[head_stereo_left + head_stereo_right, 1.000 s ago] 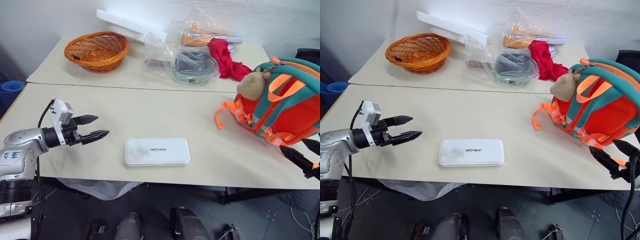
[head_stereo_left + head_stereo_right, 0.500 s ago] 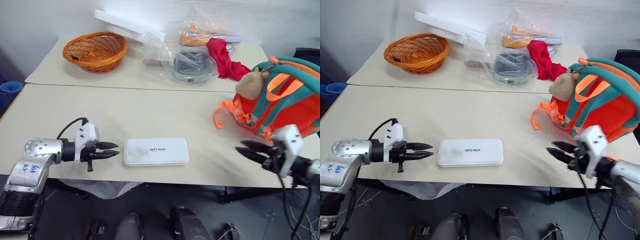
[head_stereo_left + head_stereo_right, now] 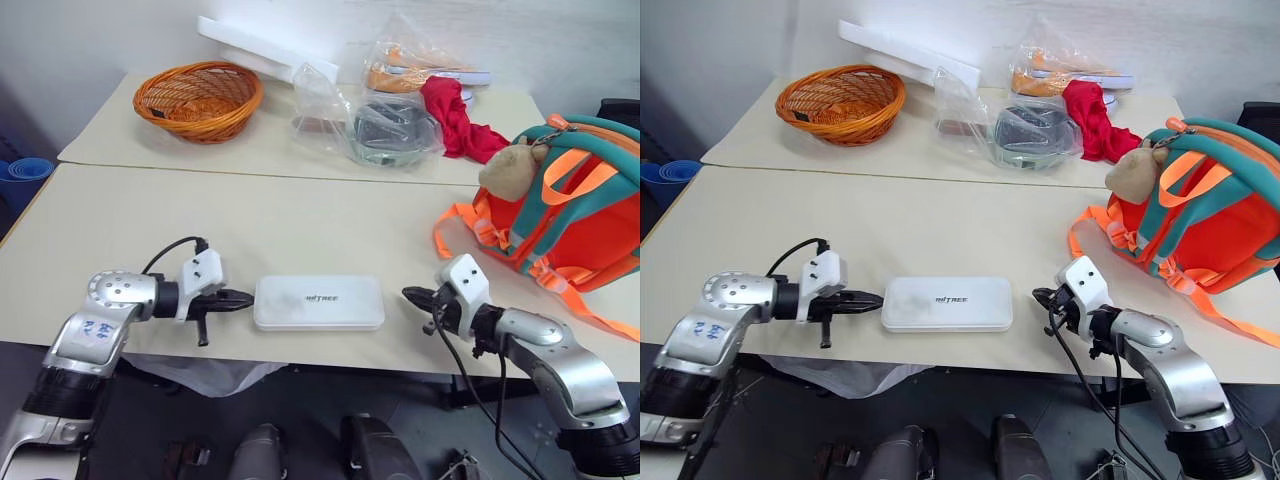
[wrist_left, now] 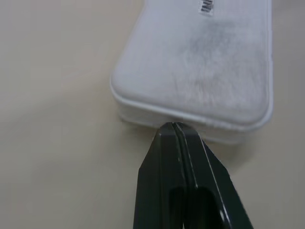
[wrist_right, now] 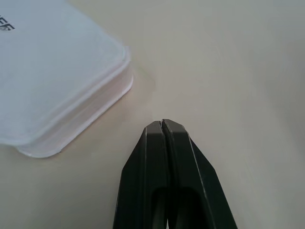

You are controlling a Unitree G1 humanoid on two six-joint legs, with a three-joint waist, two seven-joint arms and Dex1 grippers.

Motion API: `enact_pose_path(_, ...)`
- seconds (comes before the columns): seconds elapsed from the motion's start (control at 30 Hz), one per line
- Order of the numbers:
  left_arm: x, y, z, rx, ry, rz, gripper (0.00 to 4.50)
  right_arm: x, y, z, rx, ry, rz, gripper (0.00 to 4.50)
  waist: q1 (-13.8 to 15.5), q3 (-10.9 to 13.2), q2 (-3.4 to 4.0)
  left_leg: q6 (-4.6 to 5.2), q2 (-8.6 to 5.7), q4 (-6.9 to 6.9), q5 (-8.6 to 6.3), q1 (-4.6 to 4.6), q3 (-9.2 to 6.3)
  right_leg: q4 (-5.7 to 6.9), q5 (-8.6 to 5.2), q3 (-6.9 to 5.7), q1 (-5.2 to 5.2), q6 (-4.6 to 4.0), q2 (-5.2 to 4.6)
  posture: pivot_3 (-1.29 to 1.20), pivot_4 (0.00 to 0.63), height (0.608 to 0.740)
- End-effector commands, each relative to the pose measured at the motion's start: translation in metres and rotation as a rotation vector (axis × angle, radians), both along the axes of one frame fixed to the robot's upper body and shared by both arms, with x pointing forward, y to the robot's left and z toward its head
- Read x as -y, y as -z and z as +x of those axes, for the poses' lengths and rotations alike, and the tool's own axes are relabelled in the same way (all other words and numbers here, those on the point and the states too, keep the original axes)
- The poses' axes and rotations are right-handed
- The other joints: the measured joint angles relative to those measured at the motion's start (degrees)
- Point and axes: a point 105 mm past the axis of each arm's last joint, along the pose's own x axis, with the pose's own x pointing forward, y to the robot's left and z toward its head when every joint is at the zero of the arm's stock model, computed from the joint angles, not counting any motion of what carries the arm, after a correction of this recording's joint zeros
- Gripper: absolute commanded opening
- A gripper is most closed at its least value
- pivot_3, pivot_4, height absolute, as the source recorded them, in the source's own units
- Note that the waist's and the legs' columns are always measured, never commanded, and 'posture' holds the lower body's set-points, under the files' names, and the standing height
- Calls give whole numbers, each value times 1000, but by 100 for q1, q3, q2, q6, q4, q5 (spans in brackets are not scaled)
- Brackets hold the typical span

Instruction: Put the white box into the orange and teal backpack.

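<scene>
The white box (image 3: pixel 319 302) lies flat near the table's front edge, dark lettering on its face. My left gripper (image 3: pixel 245 298) is shut and empty, its tip right at the box's left end (image 4: pixel 190 119). To the right of the box, my right gripper (image 3: pixel 410 295) is also shut and empty, a short gap from the box's right end (image 5: pixel 57 95). The orange and teal backpack (image 3: pixel 575 220) sits at the table's right side with a beige plush toy (image 3: pixel 512 168) on it.
On the far table stand an orange wicker basket (image 3: pixel 198 98), a long white foam slab (image 3: pixel 262 50), clear plastic bags (image 3: pixel 385 128) and a red cloth (image 3: pixel 455 118). Orange straps (image 3: pixel 455 228) trail from the backpack onto the near table (image 3: pixel 300 220).
Both grippers have shut. The left one moved right up to the box's left end. The right arm swung in from the backpack side towards the box's right end.
</scene>
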Motion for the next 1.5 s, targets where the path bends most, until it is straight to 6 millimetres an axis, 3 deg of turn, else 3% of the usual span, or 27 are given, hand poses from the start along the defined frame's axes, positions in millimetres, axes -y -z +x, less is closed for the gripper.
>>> enact_pose_path(0.03, 17, -5, 4, 30, 25, -26, 0, 4, -10, 7, 61, 44, -24, 33, -2, 0, 0, 1, 1, 3, -1, -1, 0, 1, 0, 0, 0, 1, 1, 0, 150, 740)
enact_pose_path(0.23, 5, 0, 8, -67, -61, -88, 0, 15, -5, 5, 40, 66, -61, 33, -44, 0, 0, 0, 7, 4, -2, 4, 6, 12, 0, 2, -3, -1, 11, 0, 150, 740)
enact_pose_path(0.33, -6, -5, 9, -236, -159, -222, 559, 18, -5, 6, 44, 75, -64, 0, -46, 0, 0, -1, 8, 7, -2, 3, 5, 23, -2, 2, -8, -4, 12, 0, 150, 740)
enact_pose_path(0.6, -10, -4, -9, -715, -261, -391, 2839, 6, -1, 8, 48, 56, -54, 0, -47, 0, 0, -2, 6, 17, -2, 3, 2, 31, -4, -5, -8, -3, 11, 0, 150, 740)
enact_pose_path(0.8, 1, 8, -4, -881, -338, -404, 4473, 1, 1, 10, 51, 52, -44, 0, -16, 0, 0, -5, 2, 20, -1, 5, 1, 34, -4, -5, -7, -4, 9, 0, 150, 740)
enact_pose_path(1.13, 72, 22, -8, -1011, -221, -380, 4494, -8, 2, 15, 65, 50, -18, 0, 14, -4, -4, -8, -4, 39, -2, 8, -9, 36, -4, -3, 11, -3, -1, 0, 150, 740)
enact_pose_path(1.33, 82, -1, 5, -1015, -185, -495, 4494, -2, 5, 16, 67, 74, -15, 0, 1, -5, -5, -10, -4, 42, -2, 6, -11, 35, -4, -3, 12, -3, 1, 0, 150, 740)
enact_pose_path(1.5, 83, -17, 9, -1014, -158, -564, 3352, 5, 5, 15, 79, 93, -16, 0, -8, -4, -5, -17, 0, 42, 0, 2, -11, 36, -4, -2, 6, -2, 5, 0, 150, 740)
